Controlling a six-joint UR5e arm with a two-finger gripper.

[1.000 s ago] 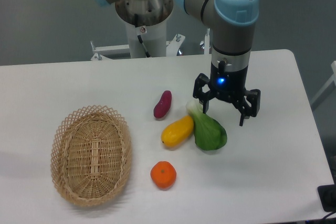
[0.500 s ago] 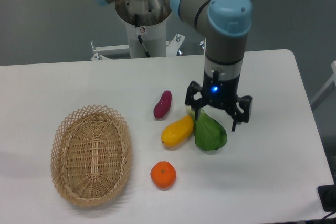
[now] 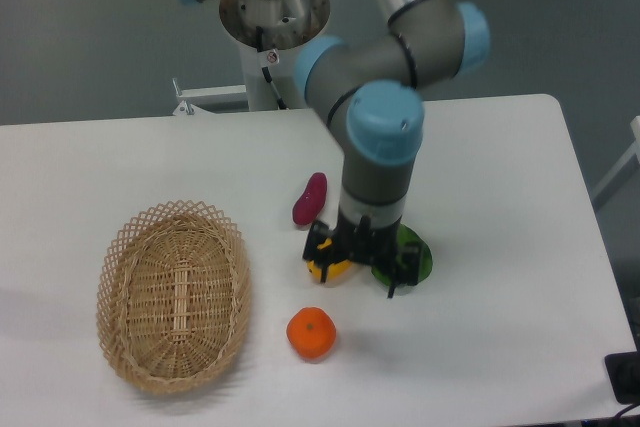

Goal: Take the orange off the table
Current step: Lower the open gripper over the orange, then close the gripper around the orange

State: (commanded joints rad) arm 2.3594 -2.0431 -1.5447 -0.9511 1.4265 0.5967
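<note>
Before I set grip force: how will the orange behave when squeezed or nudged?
The orange looks round and sits free on the bare table, so a nudge would probably roll it. Its skin appears smooth and slightly glossy, so narrow fingers may slip off-centre. It looks firm, likely tolerating moderate squeeze.

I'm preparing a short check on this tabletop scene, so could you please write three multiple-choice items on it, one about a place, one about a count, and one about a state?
1. Where is the orange?
A. in the basket
B. on the table, right of the basket
C. in the gripper

2. How many wicker baskets are there?
A. one
B. two
C. three

3. What is the gripper doing?
A. holding the orange
B. hanging open, holding nothing
C. resting in the basket

Answers: B, the orange lies on the table beside the basket; A, only one shows; B, its fingers are spread above the yellow fruit.
</note>
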